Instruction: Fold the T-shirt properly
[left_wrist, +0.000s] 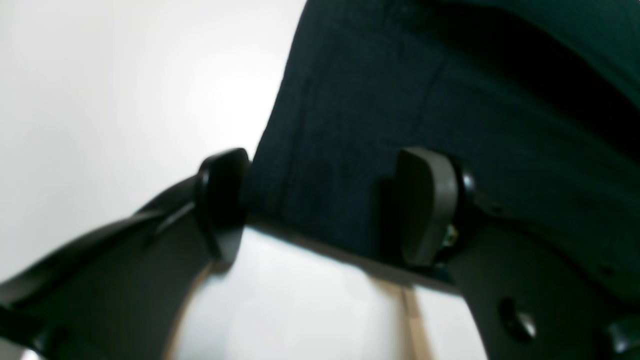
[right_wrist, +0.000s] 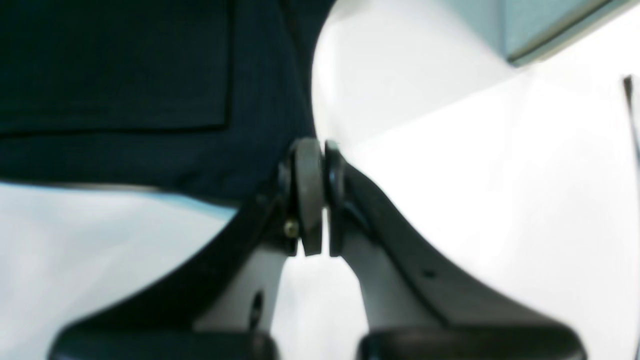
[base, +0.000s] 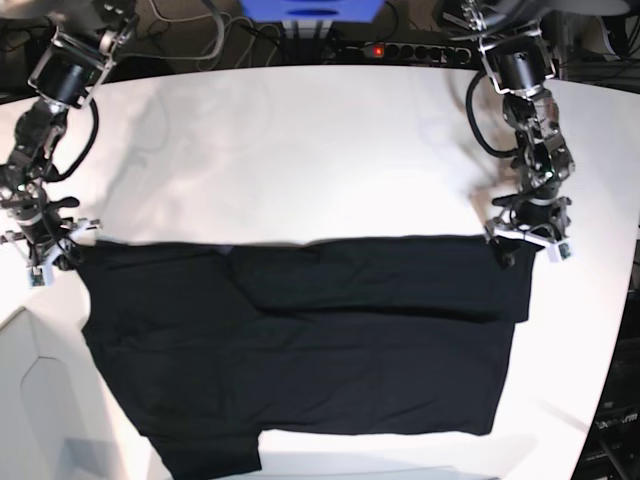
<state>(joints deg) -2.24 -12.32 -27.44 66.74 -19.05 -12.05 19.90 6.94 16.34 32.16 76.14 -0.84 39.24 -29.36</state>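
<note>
A broad, glossy white table (base: 300, 150) filled the scene under bright, even light. Beyond its far edge ran a black power strip with a red lit switch (base: 385, 49), tangled dark cables (base: 215, 35) and a blue box (base: 310, 10).

no text, label, brand, number or sign could be read in any of the three views. the black t-shirt (base: 300, 350) showed only plain dark cloth, with no print or tag visible. the white table (base: 300, 150) carried no marking. the blue box (base: 310, 10) at the far edge of the table had some pale shape on its front, but it was too small and cut off to read. both wrist views were blurred, and the gripper parts in them showed no letters.
</note>
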